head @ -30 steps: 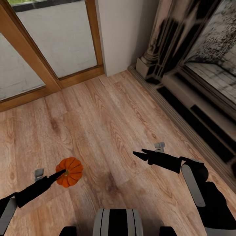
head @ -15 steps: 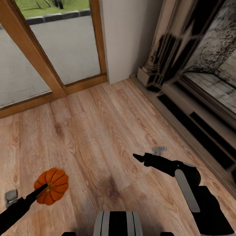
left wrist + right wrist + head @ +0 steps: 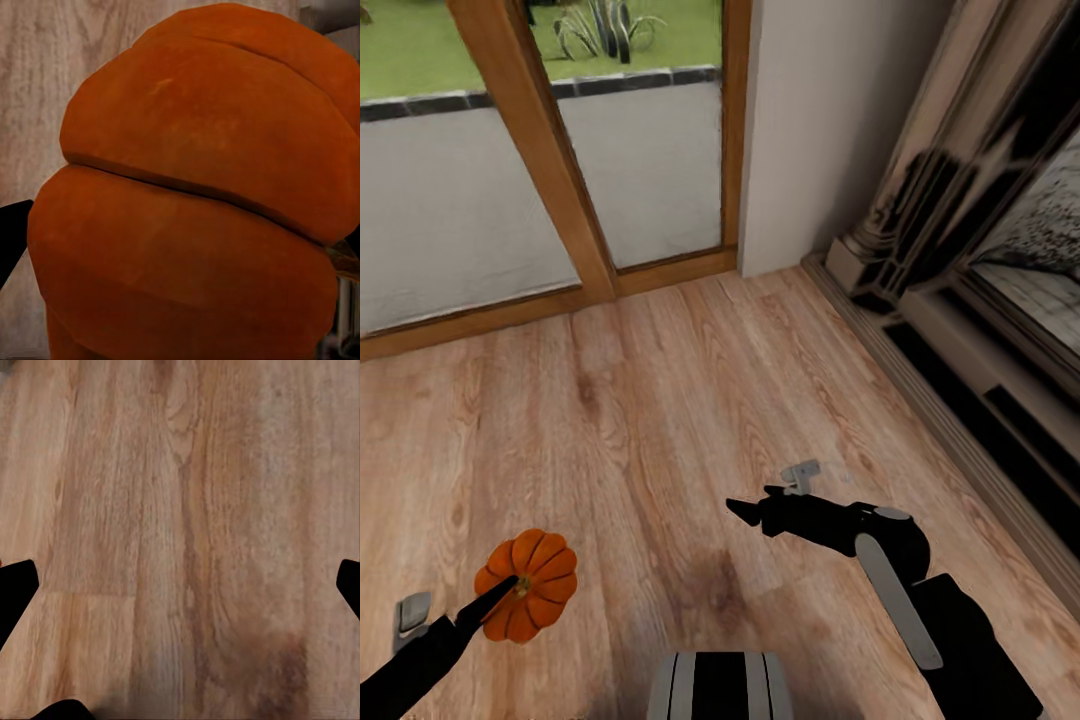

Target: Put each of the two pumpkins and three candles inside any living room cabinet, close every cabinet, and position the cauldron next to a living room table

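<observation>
Pumpkin [image 3: 526,585] is riding low at the robot's left above the wood floor [image 3: 660,400], clenched in the left pincer [image 3: 500,597]. Right pincer [image 3: 745,512] is hanging released, empty. Ribbed, rigid, likely light; gripping across its waist looks soundest.

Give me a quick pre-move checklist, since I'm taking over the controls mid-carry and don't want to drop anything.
1. Pumpkin in the left gripper: ok, fingers close on it and it fills the left wrist view.
2. Grip firmness: cannot tell.
3. Right gripper free: ok, open, nothing between its fingers over bare floor.
4. Floor ahead toward the glass door: ok, no objects on it.
5. Fireplace surround at the right: ok, apart from the right arm.
6. Cabinet in sight: not ok, find it first.
</observation>
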